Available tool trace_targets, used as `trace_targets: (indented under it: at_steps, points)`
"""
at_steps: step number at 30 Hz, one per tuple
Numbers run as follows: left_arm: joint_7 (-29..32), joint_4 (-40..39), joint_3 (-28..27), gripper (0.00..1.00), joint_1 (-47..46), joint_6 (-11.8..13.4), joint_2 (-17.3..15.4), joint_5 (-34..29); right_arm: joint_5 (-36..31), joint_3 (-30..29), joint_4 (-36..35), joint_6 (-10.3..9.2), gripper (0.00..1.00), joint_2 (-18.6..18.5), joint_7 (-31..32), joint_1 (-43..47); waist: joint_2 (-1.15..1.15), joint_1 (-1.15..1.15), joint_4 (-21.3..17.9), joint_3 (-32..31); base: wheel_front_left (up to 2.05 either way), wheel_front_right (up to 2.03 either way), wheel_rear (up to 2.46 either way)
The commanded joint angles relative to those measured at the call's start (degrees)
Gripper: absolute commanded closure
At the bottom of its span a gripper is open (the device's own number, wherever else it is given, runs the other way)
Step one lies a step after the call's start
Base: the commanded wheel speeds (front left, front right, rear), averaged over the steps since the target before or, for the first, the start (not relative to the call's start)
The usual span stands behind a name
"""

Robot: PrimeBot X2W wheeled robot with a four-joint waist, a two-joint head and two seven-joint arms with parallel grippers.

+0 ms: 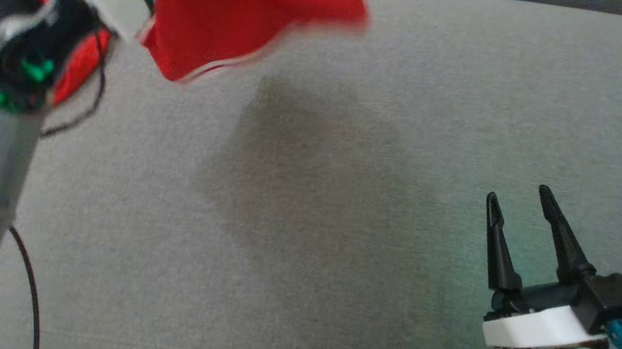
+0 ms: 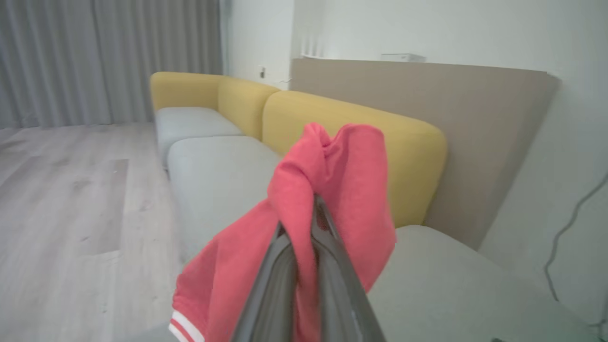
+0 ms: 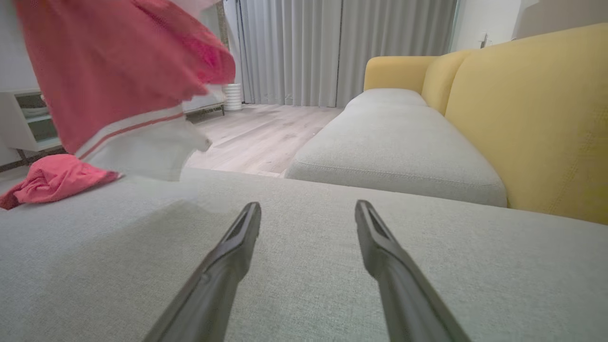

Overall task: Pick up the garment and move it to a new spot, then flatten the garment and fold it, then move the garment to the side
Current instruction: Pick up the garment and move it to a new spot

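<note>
Garment (image 1: 247,12), red with a white-striped hem, is pinched in left gripper (image 2: 308,223), jaws closed on a bunched fold. Cloth hangs above the far left part of grey seat cushion (image 1: 366,250). In the right wrist view a red lump rests on the cushion near its edge. Right gripper (image 1: 519,199) is spread wide, nothing in it, low over the cushion's near right corner, well apart from garment. Garment's shadow falls on the cushion between them. Yellow backrest (image 3: 532,118) borders the cushion. Black cable (image 1: 28,278) runs by the left arm. Grey curtains (image 3: 342,47) and wood floor (image 2: 61,199) lie beyond.
</note>
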State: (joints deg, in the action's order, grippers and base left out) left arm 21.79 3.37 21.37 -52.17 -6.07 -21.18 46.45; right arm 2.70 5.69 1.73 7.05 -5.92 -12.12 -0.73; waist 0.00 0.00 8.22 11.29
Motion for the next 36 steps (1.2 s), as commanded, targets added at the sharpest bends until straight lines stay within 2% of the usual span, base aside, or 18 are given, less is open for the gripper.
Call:
trace_targets:
  at_steps: [1, 6, 8, 9, 12, 17, 20, 25, 28, 29, 30, 31, 36]
  points:
    - [1.43, -4.76, -2.08, 1.00, -1.18, 0.79, -2.59, 0.94, 0.40, 1.26, -1.45, 0.44, 0.00, 0.23, -0.63, -0.49, 0.00, 0.00, -1.92, -1.35, 0.00, 0.00, 0.00]
    - [6.33, -17.61, -0.06, 1.00, 4.53, 4.56, -2.03, 3.42, 0.69, 2.03, -0.70, 0.44, 0.00, 1.45, -1.41, -1.34, 0.00, 0.00, -6.62, -1.45, 0.00, 0.00, 0.00]
    - [7.09, -19.70, 1.08, 1.00, 6.45, 5.60, -1.35, 3.82, 0.87, 2.49, -0.14, 0.44, 0.00, 1.80, -1.71, -1.64, 0.00, 0.00, -8.90, -1.52, 0.00, 0.00, 0.00]
    - [7.53, -20.26, 2.21, 1.00, 7.99, 6.57, -0.83, 3.60, 1.04, 2.70, 0.34, 0.44, 0.00, 2.10, -1.98, -1.91, 0.00, 0.00, -11.32, -1.27, 0.00, 0.00, 0.00]
    - [7.89, -18.67, 4.80, 1.00, 10.48, 7.29, 0.17, 2.88, 1.37, 2.97, 0.98, 0.44, 0.00, 2.47, -2.34, -2.39, 0.00, 0.00, -14.98, -0.80, 0.00, 0.00, 0.00]
    - [5.61, -9.65, 8.69, 1.00, 14.77, 7.96, 2.19, 0.42, 2.09, 3.70, 1.95, 0.44, 0.00, 2.85, -2.71, -3.34, 0.00, 0.00, -20.60, 0.39, 0.00, 0.00, 0.00]
    - [1.98, -0.07, 11.48, 1.00, 15.57, 8.55, 2.53, -5.01, 2.49, 3.94, 2.38, 0.44, 0.00, 2.96, -2.81, -3.88, 0.00, 0.00, -22.89, 1.11, 0.00, 0.00, 0.00]
    - [-6.18, 16.30, 14.42, 1.00, 16.19, 8.89, 4.64, -10.77, 3.96, 4.53, 1.90, 0.44, 0.00, 3.01, -2.85, -4.82, 0.00, 0.00, -25.41, 1.66, 0.00, 0.00, 0.00]
    - [-9.83, 20.50, 14.49, 1.00, 15.96, 8.87, 6.11, -11.45, 4.15, 4.13, 1.68, 0.44, 0.00, 3.02, -2.86, -4.73, 0.00, 0.00, -25.41, 1.55, 0.00, 0.00, 0.00]
    - [-11.69, 22.08, 14.42, 0.93, 15.72, 8.85, 6.91, -11.67, 4.14, 3.74, 1.55, 0.44, 0.00, 3.02, -2.86, -4.57, 0.00, 0.00, -25.11, 1.47, 0.00, 0.00, 0.00]
    - [-13.66, 23.37, 14.35, 0.58, 15.43, 8.92, 7.57, -12.05, 4.04, 3.32, 1.42, 0.44, 0.00, 3.02, -2.86, -4.35, 0.00, 0.00, -24.72, 1.33, 0.00, 0.00, 0.00]
    - [-15.73, 24.34, 14.36, 0.00, 15.10, 9.20, 8.04, -12.74, 3.86, 2.89, 1.31, 0.44, 0.00, 3.03, -2.86, -4.09, 0.00, 0.00, -24.25, 1.13, 0.00, 0.00, 0.00]
    - [-25.09, 25.28, 13.34, 0.00, 15.50, 11.01, 10.86, -13.84, 2.37, 0.39, 0.52, 0.44, 0.00, 3.03, -2.87, -3.00, 0.00, 0.00, -20.33, -0.80, 0.00, 0.00, 0.00]
